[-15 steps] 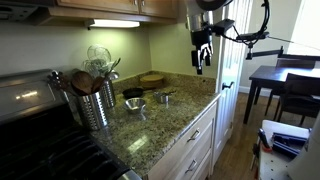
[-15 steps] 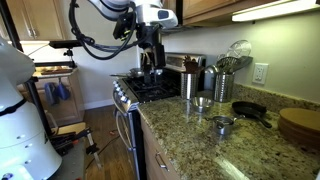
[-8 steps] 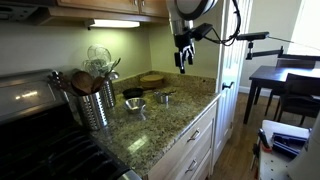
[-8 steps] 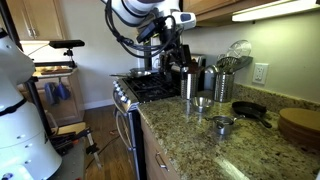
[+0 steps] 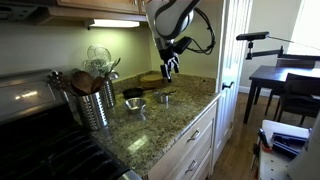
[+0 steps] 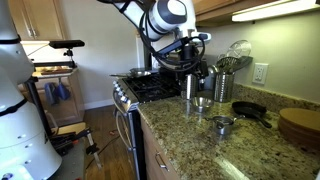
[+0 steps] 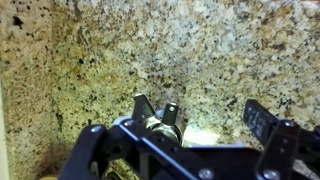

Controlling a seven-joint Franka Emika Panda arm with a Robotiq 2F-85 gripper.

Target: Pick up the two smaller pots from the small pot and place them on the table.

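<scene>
The small pot (image 5: 164, 98) is a shiny steel saucepan with a short handle, standing on the granite table (image 5: 190, 108); it also shows in an exterior view (image 6: 222, 125). The two smaller pots cannot be made out apart from it at this size. My gripper (image 5: 168, 66) hangs in the air above and a little behind the pot, also seen in an exterior view (image 6: 199, 72). In the wrist view the gripper (image 7: 200, 115) is open and empty, and a steel pot (image 7: 166, 125) with its handle sits below, close to the left finger (image 7: 143, 107).
A wider steel bowl (image 5: 135, 104) and a dark pot (image 5: 133, 92) stand beside the small pot. A steel utensil holder (image 5: 96, 103), a whisk and a round wooden board (image 5: 152, 78) are on the counter, and the stove is beside it. A dining table (image 5: 280, 80) stands beyond.
The arm has shifted across above the counter, and the gripper has come lower toward the pots. The pots have not moved.
</scene>
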